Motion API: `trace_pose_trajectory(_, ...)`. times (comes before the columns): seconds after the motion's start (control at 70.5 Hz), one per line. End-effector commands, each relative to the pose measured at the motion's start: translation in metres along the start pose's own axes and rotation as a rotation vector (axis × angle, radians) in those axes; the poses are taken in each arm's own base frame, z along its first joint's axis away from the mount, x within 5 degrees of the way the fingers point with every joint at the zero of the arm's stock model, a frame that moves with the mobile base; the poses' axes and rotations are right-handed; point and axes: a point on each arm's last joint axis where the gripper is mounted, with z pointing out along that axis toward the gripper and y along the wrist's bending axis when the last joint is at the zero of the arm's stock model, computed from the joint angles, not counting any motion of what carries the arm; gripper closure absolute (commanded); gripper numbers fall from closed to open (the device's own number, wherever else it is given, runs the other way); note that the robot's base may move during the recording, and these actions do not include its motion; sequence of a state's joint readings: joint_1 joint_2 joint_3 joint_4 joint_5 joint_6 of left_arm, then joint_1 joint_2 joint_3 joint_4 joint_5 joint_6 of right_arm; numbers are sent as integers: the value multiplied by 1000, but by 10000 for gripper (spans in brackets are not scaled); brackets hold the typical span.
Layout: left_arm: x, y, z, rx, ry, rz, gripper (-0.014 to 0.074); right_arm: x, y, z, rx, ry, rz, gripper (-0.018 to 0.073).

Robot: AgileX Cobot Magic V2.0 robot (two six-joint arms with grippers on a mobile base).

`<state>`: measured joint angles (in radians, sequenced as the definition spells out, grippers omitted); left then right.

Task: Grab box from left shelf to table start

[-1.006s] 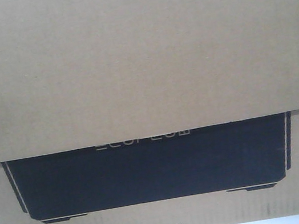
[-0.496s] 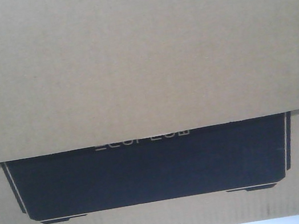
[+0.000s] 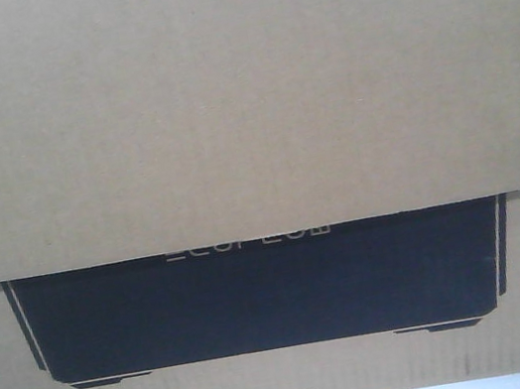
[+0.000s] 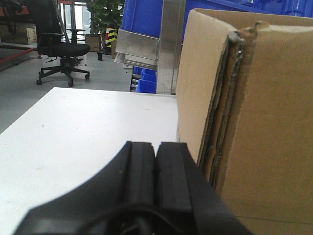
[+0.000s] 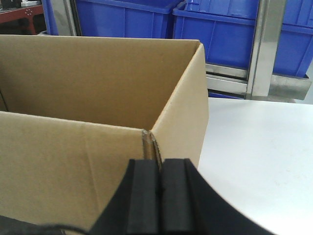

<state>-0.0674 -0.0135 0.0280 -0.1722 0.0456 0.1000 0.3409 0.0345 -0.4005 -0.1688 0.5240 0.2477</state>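
Box on table, between my grippers.
Box (image 4: 244,122) sits right of my left gripper (image 4: 155,161) (pads together, empty); right gripper (image 5: 159,188) likewise closed, at its corner.

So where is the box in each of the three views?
Front view: the box fills nearly the whole frame, black panel low.
Left wrist: right half, beside the shut left gripper.
Right wrist: left and centre, behind the shut right gripper.
Shared landmark: the white table.
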Motion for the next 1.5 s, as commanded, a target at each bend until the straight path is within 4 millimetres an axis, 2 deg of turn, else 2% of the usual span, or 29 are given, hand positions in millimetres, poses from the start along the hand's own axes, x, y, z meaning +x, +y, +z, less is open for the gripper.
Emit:
trace_pose_trajectory(0.0,-9,1,-1,-10,-102,-5,699,-15,2,-2,-19,-100,-13,504)
trace_pose_trajectory(0.354,-9,1,-1,-10,-102,-5,699,-15,3,-1,-23,-106,-10,504)
trace_pose_trajectory(0.468,-9,1,-1,-10,-102,-5,699,-7,2,5,8,-123,-83,504)
trace_pose_trajectory(0.737,-9,1,-1,-10,-102,-5,699,35,-9,24,214,-147,-40,504)
trace_pose_trajectory(0.978,-9,1,-1,-10,-102,-5,699,78,-17,31,255,-240,-21,504)
trace_pose_trajectory(1.488,-9,1,-1,-10,-100,-5,699,80,-17,32,257,-205,-16,504)
